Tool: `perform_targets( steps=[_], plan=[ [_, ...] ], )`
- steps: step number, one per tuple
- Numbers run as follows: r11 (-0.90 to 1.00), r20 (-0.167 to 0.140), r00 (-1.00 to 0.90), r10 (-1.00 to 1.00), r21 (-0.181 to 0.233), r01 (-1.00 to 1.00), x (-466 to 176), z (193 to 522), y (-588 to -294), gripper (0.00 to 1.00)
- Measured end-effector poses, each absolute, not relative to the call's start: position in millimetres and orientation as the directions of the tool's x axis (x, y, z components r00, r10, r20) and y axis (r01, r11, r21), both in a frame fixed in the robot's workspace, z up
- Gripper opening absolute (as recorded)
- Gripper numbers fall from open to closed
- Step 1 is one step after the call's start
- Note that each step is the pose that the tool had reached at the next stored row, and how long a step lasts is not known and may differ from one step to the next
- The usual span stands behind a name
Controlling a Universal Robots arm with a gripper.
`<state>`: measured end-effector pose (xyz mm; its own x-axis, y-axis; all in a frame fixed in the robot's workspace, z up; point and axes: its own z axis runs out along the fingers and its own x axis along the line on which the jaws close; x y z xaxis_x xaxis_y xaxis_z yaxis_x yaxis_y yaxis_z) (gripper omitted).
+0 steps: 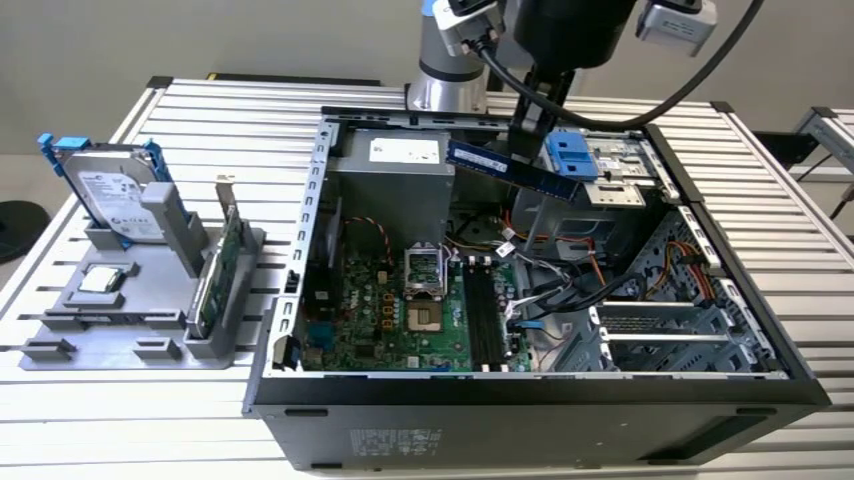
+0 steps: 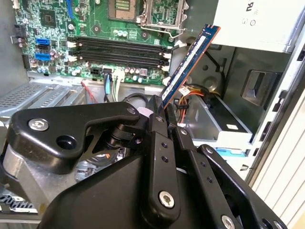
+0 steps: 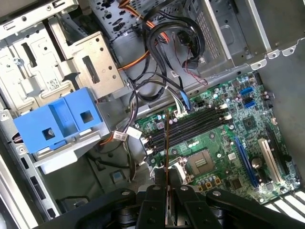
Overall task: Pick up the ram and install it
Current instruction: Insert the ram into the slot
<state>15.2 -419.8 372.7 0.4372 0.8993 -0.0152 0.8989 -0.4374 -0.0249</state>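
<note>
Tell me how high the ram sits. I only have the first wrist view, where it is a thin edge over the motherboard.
Observer: In the exterior view the gripper holds the ram clear above the motherboard. It is not in any slot.
Operator: Report what stands outside the case.
Observer: At the exterior view's left, a hard drive and a green card stand upright in a grey holder on the table.
</note>
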Motion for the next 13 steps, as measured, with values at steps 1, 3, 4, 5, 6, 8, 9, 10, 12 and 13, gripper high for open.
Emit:
perform_targets(
  steps=[1, 3, 4, 5, 6, 8, 9, 10, 12, 13],
  plan=[
    [-0.439, -0.015, 0.439, 0.898, -0.025, 0.898, 15.2, 372.7, -419.8, 0.00],
    [-0.443, -0.015, 0.443, 0.897, -0.025, 0.896, 15.2, 372.5, -419.8, 0.00],
    [-0.445, -0.015, 0.445, 0.896, -0.025, 0.895, 15.2, 372.5, -419.8, 0.00],
    [-0.447, -0.015, 0.447, 0.895, -0.025, 0.894, 15.2, 372.5, -419.8, 0.00],
    [-0.448, -0.015, 0.448, 0.894, -0.025, 0.894, 15.2, 372.4, -419.8, 0.00],
    [-0.452, -0.015, 0.452, 0.892, -0.025, 0.892, 15.2, 372.3, -419.8, 0.00],
    [-0.454, -0.015, 0.454, 0.891, -0.025, 0.891, 15.2, 372.3, -419.8, 0.00],
    [-0.456, -0.015, 0.455, 0.890, -0.025, 0.890, 15.2, 372.2, -419.8, 0.00],
    [-0.459, -0.015, 0.459, 0.888, -0.025, 0.888, 15.2, 372.1, -419.8, 0.00],
    [-0.461, -0.015, 0.461, 0.887, -0.025, 0.887, 15.2, 372.1, -419.8, 0.00]
  ],
)
